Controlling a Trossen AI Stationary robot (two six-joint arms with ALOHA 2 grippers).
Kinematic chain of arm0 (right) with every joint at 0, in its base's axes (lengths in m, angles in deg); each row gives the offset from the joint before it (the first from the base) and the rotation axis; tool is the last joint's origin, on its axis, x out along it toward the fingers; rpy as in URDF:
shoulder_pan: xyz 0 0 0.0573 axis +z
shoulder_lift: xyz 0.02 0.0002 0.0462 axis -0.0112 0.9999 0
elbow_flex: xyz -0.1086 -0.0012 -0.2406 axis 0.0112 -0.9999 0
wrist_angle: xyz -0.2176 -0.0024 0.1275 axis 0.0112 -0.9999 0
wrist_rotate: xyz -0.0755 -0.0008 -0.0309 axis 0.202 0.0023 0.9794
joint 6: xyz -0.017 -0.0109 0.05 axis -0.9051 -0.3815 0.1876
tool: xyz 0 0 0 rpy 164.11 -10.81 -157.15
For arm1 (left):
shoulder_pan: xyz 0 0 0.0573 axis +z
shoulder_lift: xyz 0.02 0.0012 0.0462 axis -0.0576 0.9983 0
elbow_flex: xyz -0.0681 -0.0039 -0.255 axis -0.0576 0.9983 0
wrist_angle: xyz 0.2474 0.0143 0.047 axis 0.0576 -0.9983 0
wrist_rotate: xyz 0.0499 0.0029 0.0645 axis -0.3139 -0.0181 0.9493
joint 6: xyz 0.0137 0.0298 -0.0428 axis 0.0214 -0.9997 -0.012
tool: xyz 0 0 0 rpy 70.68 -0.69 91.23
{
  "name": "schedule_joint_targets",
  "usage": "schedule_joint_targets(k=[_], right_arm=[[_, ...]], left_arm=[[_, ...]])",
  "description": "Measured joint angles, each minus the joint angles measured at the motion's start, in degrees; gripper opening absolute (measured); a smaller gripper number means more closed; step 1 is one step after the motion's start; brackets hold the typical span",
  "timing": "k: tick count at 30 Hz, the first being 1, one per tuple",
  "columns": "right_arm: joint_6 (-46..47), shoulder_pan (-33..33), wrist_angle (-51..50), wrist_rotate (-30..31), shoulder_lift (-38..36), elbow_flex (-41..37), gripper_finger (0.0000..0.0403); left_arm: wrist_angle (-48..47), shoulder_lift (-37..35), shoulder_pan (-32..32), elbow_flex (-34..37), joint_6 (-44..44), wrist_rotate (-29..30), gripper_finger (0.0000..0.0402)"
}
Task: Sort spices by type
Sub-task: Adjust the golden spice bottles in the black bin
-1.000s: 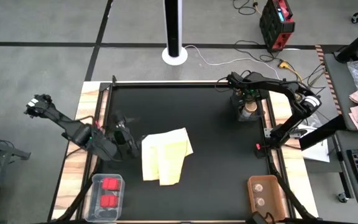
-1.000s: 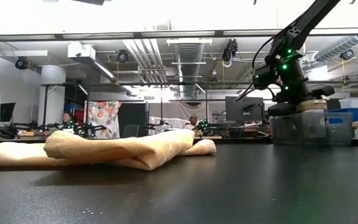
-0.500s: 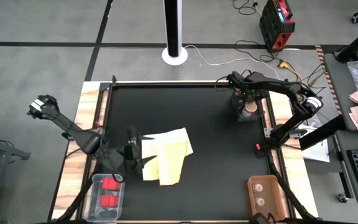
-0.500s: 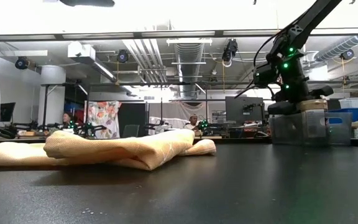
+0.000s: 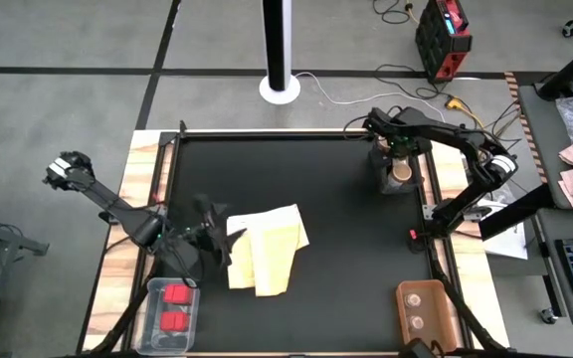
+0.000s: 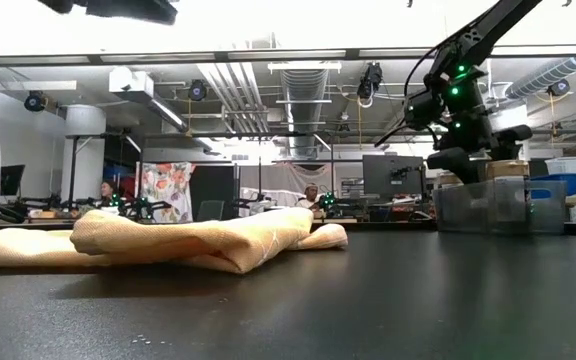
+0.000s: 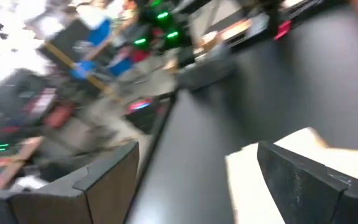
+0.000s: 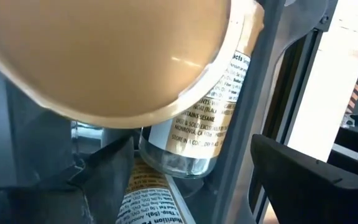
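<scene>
Sorting looks nearly finished: around the yellow cloth (image 5: 265, 250), red blocks (image 5: 176, 307), pale rounds (image 5: 418, 309) and brown-topped jars (image 5: 398, 171) sit binned, both the right gripper (image 5: 394, 149) and left gripper (image 5: 219, 242) spread apart, empty.

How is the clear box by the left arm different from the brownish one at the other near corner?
The clear bin holds two bright red blocky spices; the tan bin holds two tiny pale round ones. The clear bin is see-through, the tan bin opaque brown. The left gripper hovers close to the clear bin; nothing is near the tan one. Both sit at the table's near edge.
</scene>
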Motion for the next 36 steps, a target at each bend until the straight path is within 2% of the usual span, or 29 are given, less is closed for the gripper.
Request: schedule_joint_targets(k=[7,11,20,27,36], right_arm=[[0.5,0.0,0.7,0.2,1.5,-1.7,0.0303],[1.0,-0.1,3.9,-1.9,3.1,-4.3,0.031],[-1.0,0.2,7.0,-3.8,5.9,-5.9,0.0329],[0.3,0.2,5.5,-4.9,5.2,-5.4,0.0287],[3.6,0.4,-3.1,-7.5,1.2,-3.0,0.0231]], left_arm=[[-9.4,-4.1,0.0,0.1,-0.4,10.5,0.0311],[-15.5,-6.8,0.0,0.6,2.7,11.3,0.0311],[-16.1,-11.8,0.0,4.5,2.3,11.3,0.0311],[-16.1,-14.7,0.0,7.6,2.2,11.5,0.0311],[-15.9,-17.8,0.1,7.9,-0.1,17.8,0.0311]])
